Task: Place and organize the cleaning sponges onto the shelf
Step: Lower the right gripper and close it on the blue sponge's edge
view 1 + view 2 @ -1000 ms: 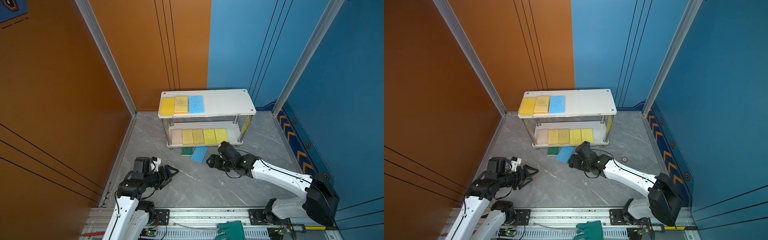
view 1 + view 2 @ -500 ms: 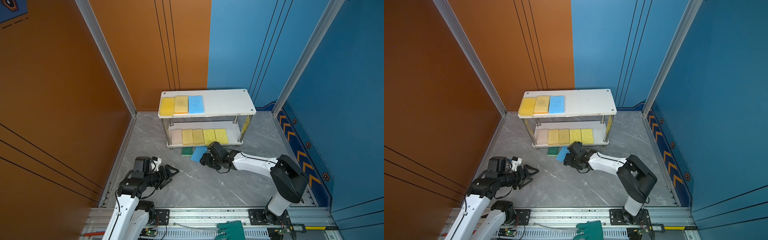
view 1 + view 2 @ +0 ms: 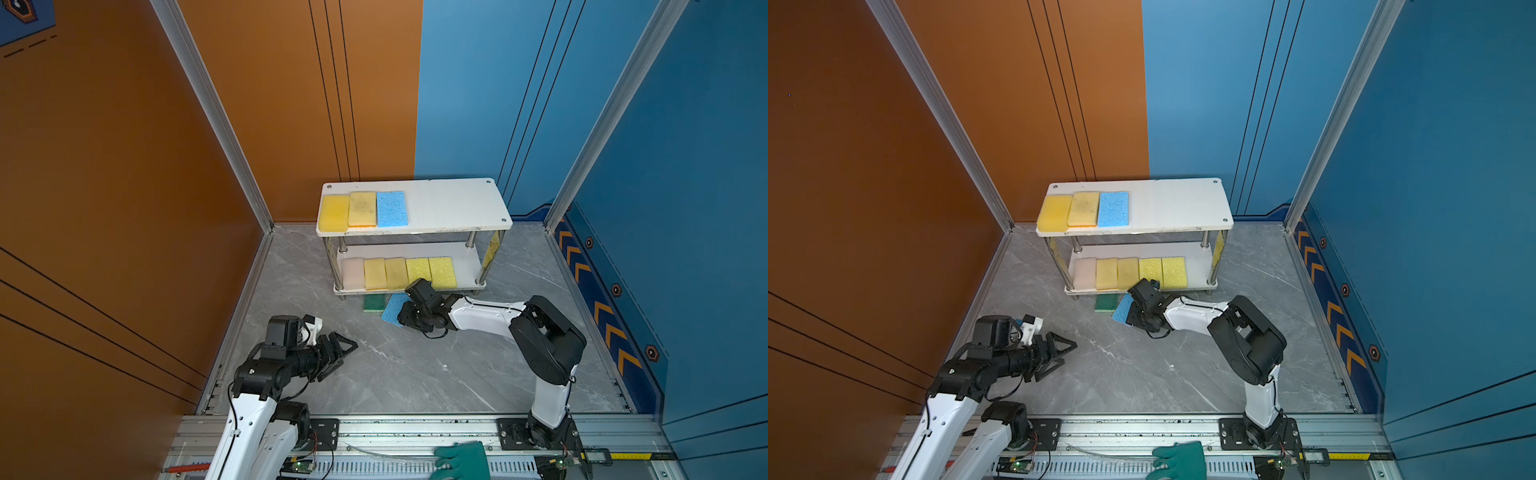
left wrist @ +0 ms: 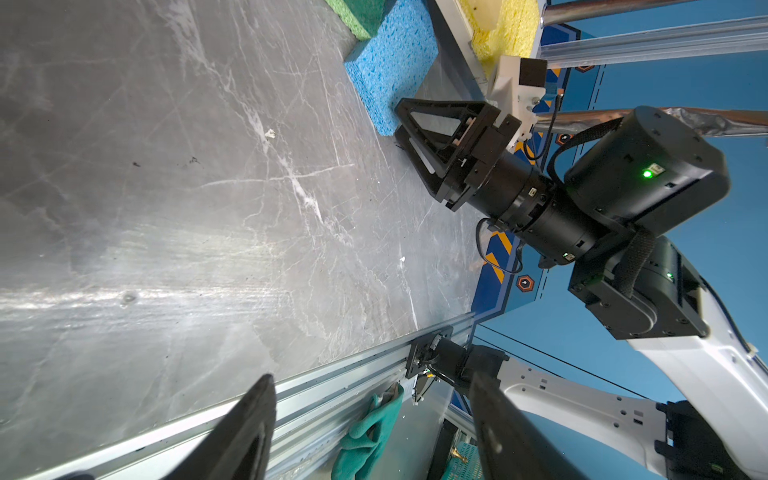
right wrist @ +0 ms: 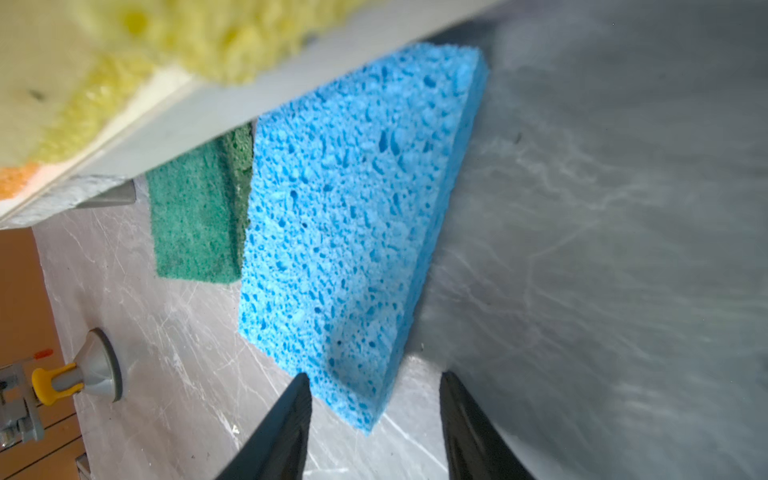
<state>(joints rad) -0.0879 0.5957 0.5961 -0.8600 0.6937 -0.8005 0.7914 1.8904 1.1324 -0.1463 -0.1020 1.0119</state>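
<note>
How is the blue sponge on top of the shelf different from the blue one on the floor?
The top blue sponge lies atop the shelf; the floor blue sponge lies on the floor. The top one sits straight beside a yellow sponge; the floor one lies slanted by the green sponge. Only the floor one has the right gripper at its corner, jaws open. Both are holey, light blue.

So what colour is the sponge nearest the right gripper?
The sponge is light blue with little holes, clearest in the right wrist view.
</note>
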